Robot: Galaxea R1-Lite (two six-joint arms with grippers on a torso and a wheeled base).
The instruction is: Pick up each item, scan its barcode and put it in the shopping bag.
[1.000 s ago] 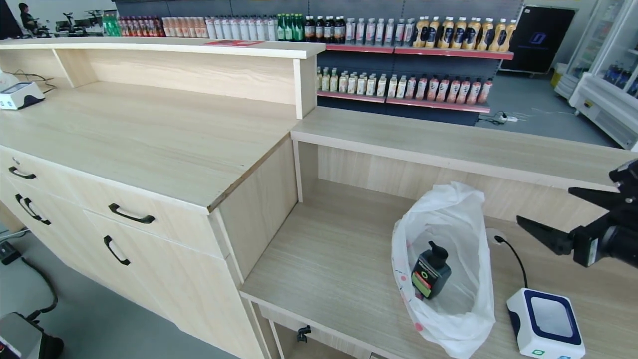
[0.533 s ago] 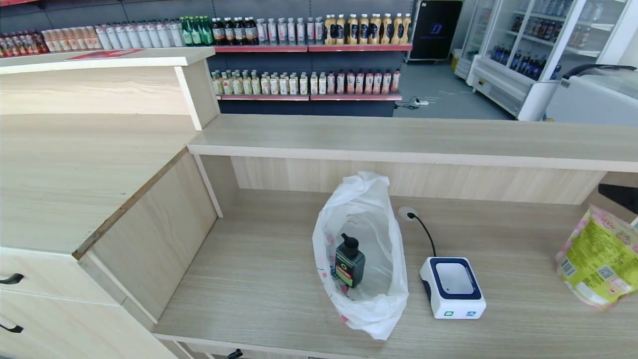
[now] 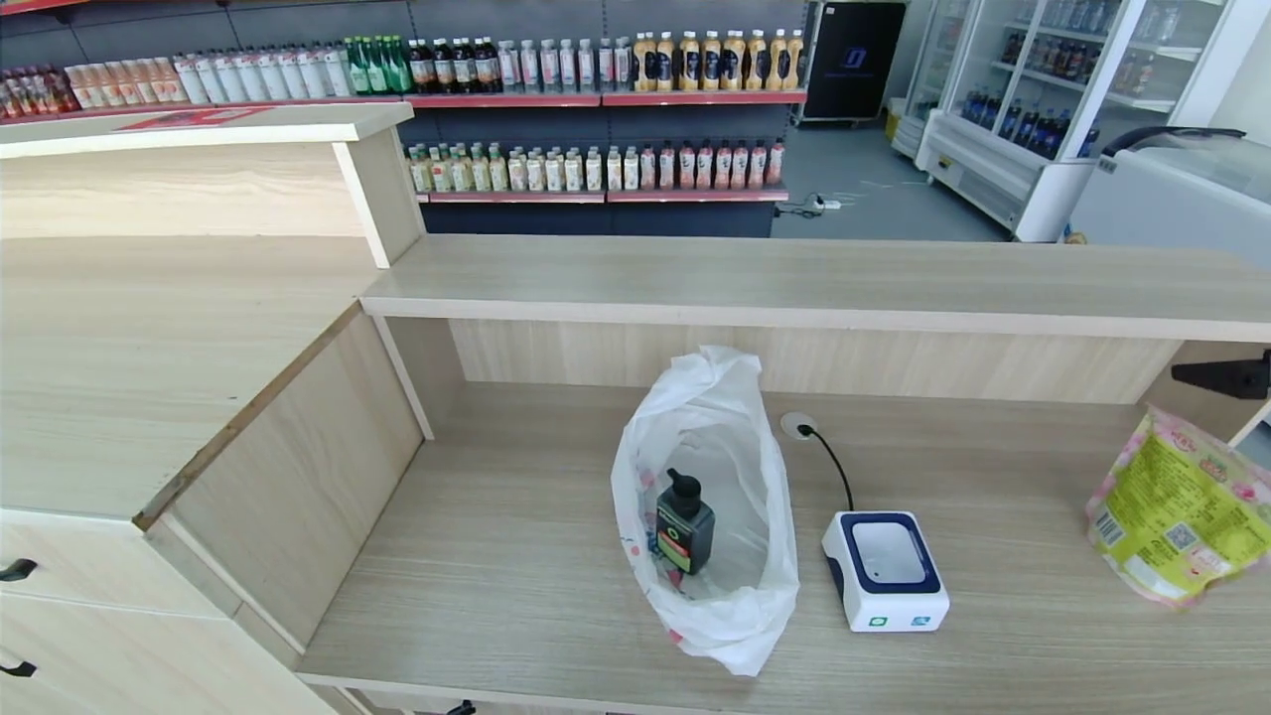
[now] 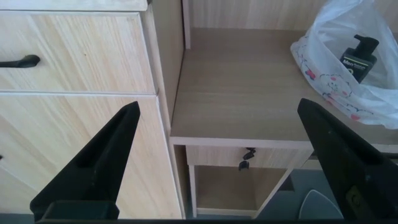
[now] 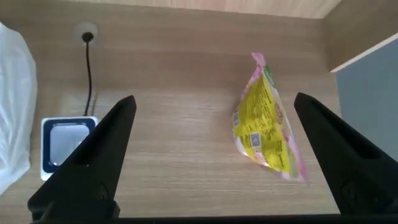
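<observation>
Yellow-green foil snack pouch with pink crimped edges sits at the far right of the pale wood-grain table. It is well apart from the white and navy barcode scanner and seems to be propped on its lower edge, leaning. Its printed face, with a barcode patch near the lower corner, is turned toward the robot.

It is likely light, puffy and crinkly, with slick film that dents and slides, so a hard squeeze mid-body could crush the contents. The flat crimped top seam or a side edge looks the safer hold, and leaves the barcode uncovered for the scanner.

The right pincer hangs over the table above the pouch, fingers spread wide, holding nothing. The left pincer is also released and empty, raised well above table height near the table's left front corner.

Left of the scanner stands the thin white plastic shopping bag, mouth open, with a black pump bottle already inside. A black cable runs from the scanner to a grommet behind it.
</observation>
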